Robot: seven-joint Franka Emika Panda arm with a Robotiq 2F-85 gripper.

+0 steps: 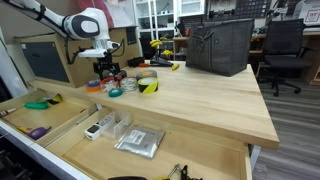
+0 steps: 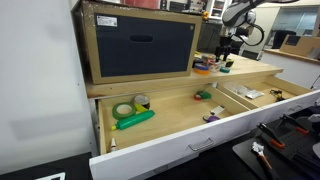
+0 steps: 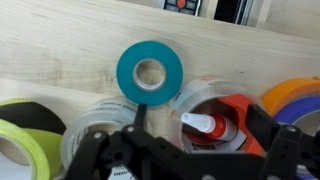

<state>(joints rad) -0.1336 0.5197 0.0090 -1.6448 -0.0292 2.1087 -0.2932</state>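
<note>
My gripper (image 3: pixel 202 128) is open and low over a cluster of tape rolls on the wooden table (image 1: pixel 200 100). Its two black fingers straddle a clear tape roll (image 3: pixel 205 95). A red glue bottle with a white nozzle (image 3: pixel 205 124) lies inside that roll. A teal tape roll (image 3: pixel 150 72) lies flat just beyond it. Another clear roll (image 3: pixel 95 130) and a yellow-green roll (image 3: pixel 25 140) lie to the left, and an orange-and-purple roll (image 3: pixel 295 95) lies to the right. The gripper also shows in both exterior views (image 1: pixel 105 70) (image 2: pixel 228 55), above the cluster (image 1: pixel 112 86) (image 2: pixel 205 67).
A yellow-and-black tape roll (image 1: pixel 148 85) and a black fabric box (image 1: pixel 220 45) stand on the table. The open drawer (image 1: pixel 70 150) below holds a green item (image 1: pixel 40 103), a plastic packet (image 1: pixel 138 142), a green tape roll (image 2: pixel 125 110) and other small things. A large dark-fronted box (image 2: pixel 140 45) stands on the table.
</note>
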